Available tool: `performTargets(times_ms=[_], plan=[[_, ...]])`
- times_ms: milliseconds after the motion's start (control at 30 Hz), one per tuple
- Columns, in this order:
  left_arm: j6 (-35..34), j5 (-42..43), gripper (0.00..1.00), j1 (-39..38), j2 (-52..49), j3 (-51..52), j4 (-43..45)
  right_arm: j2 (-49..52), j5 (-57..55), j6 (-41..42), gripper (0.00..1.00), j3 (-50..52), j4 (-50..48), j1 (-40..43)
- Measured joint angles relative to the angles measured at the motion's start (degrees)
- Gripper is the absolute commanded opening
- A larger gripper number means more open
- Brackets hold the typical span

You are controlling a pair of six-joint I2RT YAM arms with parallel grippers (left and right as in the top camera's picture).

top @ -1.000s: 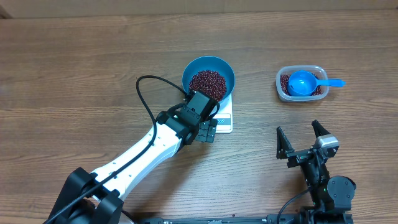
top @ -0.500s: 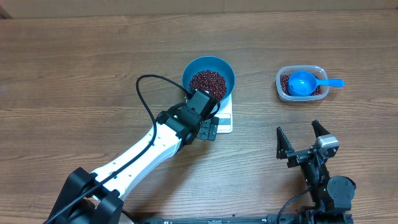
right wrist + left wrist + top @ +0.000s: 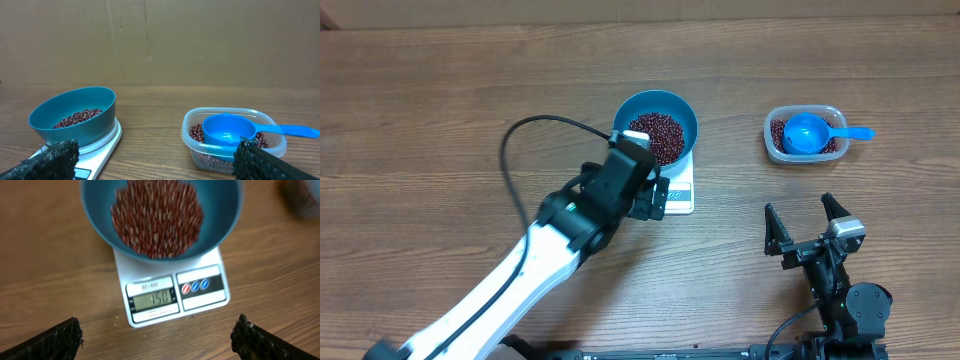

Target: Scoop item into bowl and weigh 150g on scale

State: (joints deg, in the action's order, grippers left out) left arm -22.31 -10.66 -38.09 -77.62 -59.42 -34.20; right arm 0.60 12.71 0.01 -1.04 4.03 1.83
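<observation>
The blue bowl (image 3: 686,116) stands on the white scale (image 3: 682,191) and holds a heap of red-brown beans (image 3: 654,134). In the left wrist view the bowl (image 3: 226,211) and beans (image 3: 157,217) are blurred, and the scale's display (image 3: 152,299) seems to read 150. My left gripper (image 3: 654,198) hovers over the scale's front edge, open and empty (image 3: 157,336). My right gripper (image 3: 802,222) rests open and empty near the table's front right, facing the tub and the scoop.
A clear plastic tub (image 3: 771,124) at the back right holds more beans and a blue handled scoop (image 3: 807,133). From the right wrist the tub (image 3: 199,150) and scoop (image 3: 227,132) stand just ahead. A black cable (image 3: 525,125) loops off the left arm.
The left arm has risen and swung its elbow to the left, while its gripper stays by the scale's front edge. The right arm, bowl and tub have not moved.
</observation>
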Motion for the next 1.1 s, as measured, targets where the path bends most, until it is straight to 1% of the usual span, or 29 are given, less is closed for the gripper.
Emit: performTargets(times_ms=[200,300,367,433,533,600,667,700,933,1000,1100], plan=[[1.55,-2.97,1.00,0.39,11.47,0.26,0.11,0.00,0.00,0.00,1.00,0.00,0.02,0.00],[1.55,-2.91,1.00,2.78,17.75,2.45,1.57,0.00,-0.02,-0.02,1.00,0.00,-0.02,0.00],[1.55,-1.90,1.00,5.11,21.92,5.99,4.00,0.00,0.00,0.00,1.00,0.00,-0.04,0.00],[1.57,-0.24,0.99,7.54,25.70,11.06,8.26,-0.02,0.00,-0.02,1.00,0.00,-0.07,0.00],[1.62,2.51,1.00,10.82,30.88,20.02,16.96,-0.02,0.00,-0.02,1.00,0.00,-0.04,0.00],[1.70,4.24,1.00,12.83,34.60,26.93,24.96,-0.02,0.02,0.00,1.00,0.00,-0.04,0.00],[1.77,5.29,1.00,14.49,37.81,32.33,29.51,-0.02,0.00,0.00,1.00,0.00,-0.07,0.00],[1.73,5.88,1.00,15.37,39.52,35.58,33.62,-0.02,0.00,0.00,1.00,0.00,-0.04,0.00],[1.70,7.10,1.00,18.73,51.84,52.41,48.83,-0.02,0.02,-0.02,1.00,0.00,-0.07,0.00],[1.70,7.19,1.00,19.21,55.54,56.46,52.15,-0.02,0.02,0.00,1.00,0.00,-0.07,0.00],[1.68,7.23,1.00,20.17,59.60,58.58,49.79,-0.02,0.02,-0.02,1.00,0.00,-0.02,0.00]])
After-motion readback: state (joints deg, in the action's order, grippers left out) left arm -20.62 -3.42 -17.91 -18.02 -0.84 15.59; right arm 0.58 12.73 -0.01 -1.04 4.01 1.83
